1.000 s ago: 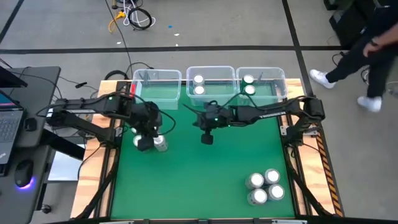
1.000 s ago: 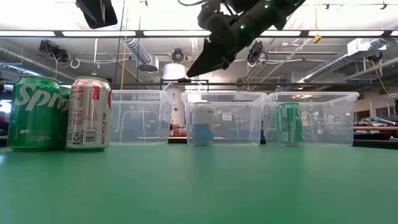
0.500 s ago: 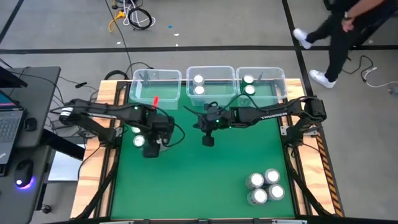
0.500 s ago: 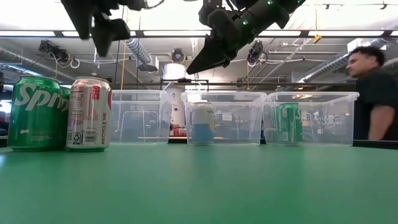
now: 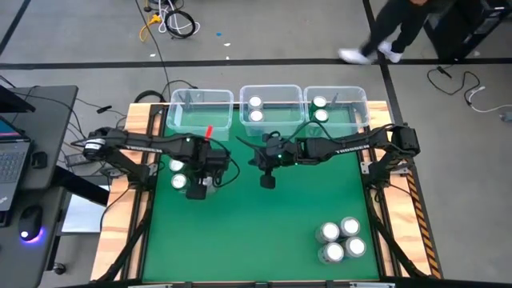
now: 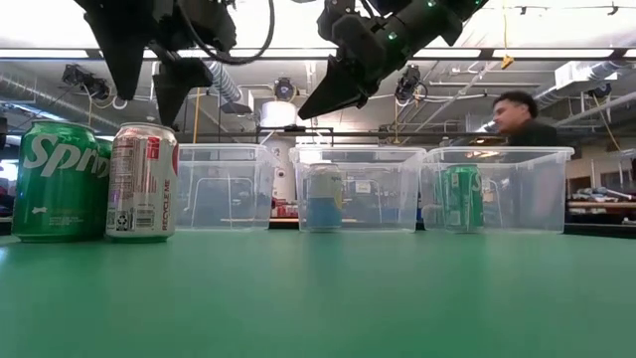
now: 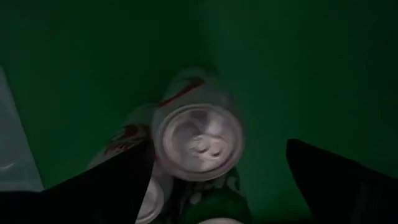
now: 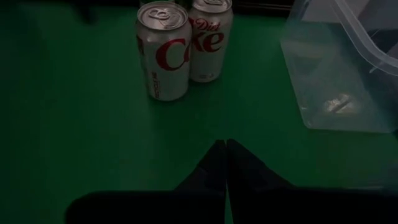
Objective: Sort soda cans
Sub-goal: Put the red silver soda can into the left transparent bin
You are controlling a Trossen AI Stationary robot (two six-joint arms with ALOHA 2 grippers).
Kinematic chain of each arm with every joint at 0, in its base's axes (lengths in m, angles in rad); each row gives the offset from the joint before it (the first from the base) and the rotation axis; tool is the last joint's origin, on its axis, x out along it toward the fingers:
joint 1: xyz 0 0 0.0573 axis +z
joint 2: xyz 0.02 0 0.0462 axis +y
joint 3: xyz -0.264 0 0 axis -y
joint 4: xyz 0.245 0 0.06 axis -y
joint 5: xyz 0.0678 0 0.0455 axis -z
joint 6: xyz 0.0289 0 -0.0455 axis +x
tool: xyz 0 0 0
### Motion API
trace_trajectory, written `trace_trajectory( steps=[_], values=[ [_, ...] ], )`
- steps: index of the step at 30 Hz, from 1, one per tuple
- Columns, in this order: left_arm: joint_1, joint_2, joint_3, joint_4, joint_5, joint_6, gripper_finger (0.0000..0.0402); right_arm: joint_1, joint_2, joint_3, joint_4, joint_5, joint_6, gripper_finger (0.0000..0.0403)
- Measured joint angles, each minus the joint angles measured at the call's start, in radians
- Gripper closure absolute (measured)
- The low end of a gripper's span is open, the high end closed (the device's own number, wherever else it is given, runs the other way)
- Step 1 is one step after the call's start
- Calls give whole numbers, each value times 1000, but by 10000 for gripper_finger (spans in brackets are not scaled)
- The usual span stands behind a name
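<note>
Left gripper (image 5: 194, 190) hangs spread wide over a silver Diet Coke can (image 7: 198, 142), fingers (image 7: 106, 186) straddling it, nothing pinched. That can stands upright at about 9 o'clock on the green table (image 5: 264, 232), touching a green Sprite can (image 6: 55, 181) and other cans. Right gripper (image 5: 267, 181) is pressed together, empty, hovering near table centre. More cans: cluster (image 5: 340, 240) at 5 o'clock, some in the clear bins (image 5: 270, 106) at 12 o'clock. Risk, judged: neighbours sit tight, so a descending finger could clip one and topple or shove it; an off-centre close could skid the can.
</note>
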Motion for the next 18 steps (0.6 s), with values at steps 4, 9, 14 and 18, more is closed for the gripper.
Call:
trace_trajectory(
  steps=[4, 9, 14, 18],
  values=[
    [20, 0, -11, 31, -1, 25, 32, 7, 0, 0, 0, 0, -1, 403],
    [31, 0, -12, 41, 3, 49, 32, 9, 0, 0, 0, 0, -1, 403],
    [31, 1, -12, 42, 5, 49, 32, 9, 1, 0, 1, 0, -2, 403],
    [31, 3, -17, 63, 7, 65, 32, 9, 1, 0, 1, 0, -2, 403]
  ],
)
